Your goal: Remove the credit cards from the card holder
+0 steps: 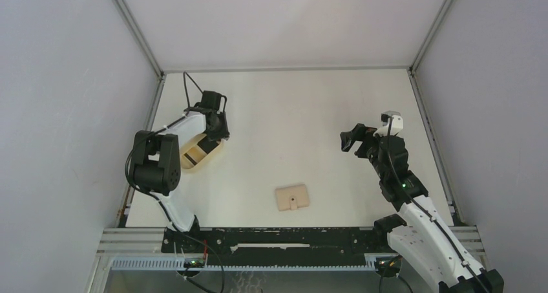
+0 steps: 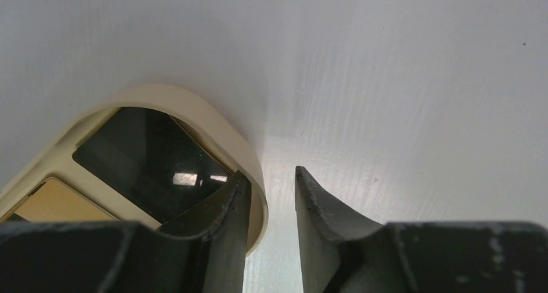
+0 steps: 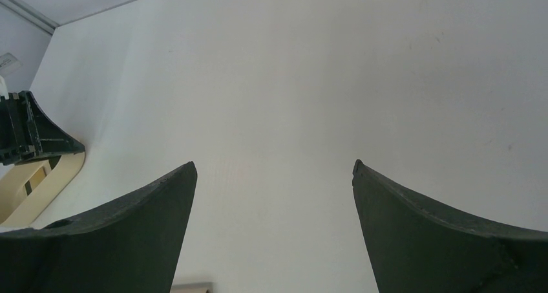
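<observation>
Evidently the black card (image 2: 148, 154) and the tan card (image 2: 58, 206) lay in the tray (image 2: 161, 92) at the left edge, just below the left gripper (image 2: 270, 171), which was barely parted and empty. The card holder (image 1: 292, 198) lay shut by the middle of the near edge, with its long axis along that edge. The right gripper (image 3: 274, 163), spread wide, seemed slightly nearer to it.

The left arm (image 1: 184, 126) and right arm (image 1: 423, 227) have white links, black joints, black cables.

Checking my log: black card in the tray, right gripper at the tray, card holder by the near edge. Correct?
No: the left gripper is at the tray, per the top external view; the right gripper hangs apart over the table. Black card in the tray and card holder by the near edge stand.
</observation>
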Robot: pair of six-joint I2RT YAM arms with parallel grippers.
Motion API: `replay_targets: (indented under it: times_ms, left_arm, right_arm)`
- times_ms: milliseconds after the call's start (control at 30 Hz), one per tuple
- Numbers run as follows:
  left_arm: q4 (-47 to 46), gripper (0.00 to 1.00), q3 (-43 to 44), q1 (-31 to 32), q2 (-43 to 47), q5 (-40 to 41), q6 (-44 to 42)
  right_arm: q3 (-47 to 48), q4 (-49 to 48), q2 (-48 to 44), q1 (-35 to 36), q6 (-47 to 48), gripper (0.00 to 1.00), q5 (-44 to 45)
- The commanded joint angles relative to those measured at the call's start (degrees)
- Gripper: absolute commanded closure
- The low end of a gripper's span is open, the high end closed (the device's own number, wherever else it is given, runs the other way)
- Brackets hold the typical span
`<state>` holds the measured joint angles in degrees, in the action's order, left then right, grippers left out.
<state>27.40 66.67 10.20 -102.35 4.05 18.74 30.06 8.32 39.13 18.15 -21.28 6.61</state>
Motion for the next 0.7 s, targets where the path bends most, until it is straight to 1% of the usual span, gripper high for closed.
replay_targets:
  times_ms: [0,200,467,667]
  left_arm:
    - [-2.3,0.65,-0.8,0.2,2.0,-2.7,2.1]
    - [-1.5,0.66,1.2,2.7,2.7,-2.2,3.2]
    - [-1.5,0.66,6.0,7.5,-0.5,-2.3,5.3]
    - [-0.7,0.66,10.4,9.7,-2.7,-2.9,6.3]
  right_arm:
    - [-0.1,-3.4,0.3,0.5,0.8,0.0,0.6]
    - [-0.2,-3.7,0.4,0.6,0.6,0.0,0.6]
    - [-0.2,-3.6,0.1,0.6,0.8,0.0,0.7]
    - [-0.3,-3.4,-0.1,0.7,0.8,0.0,0.9]
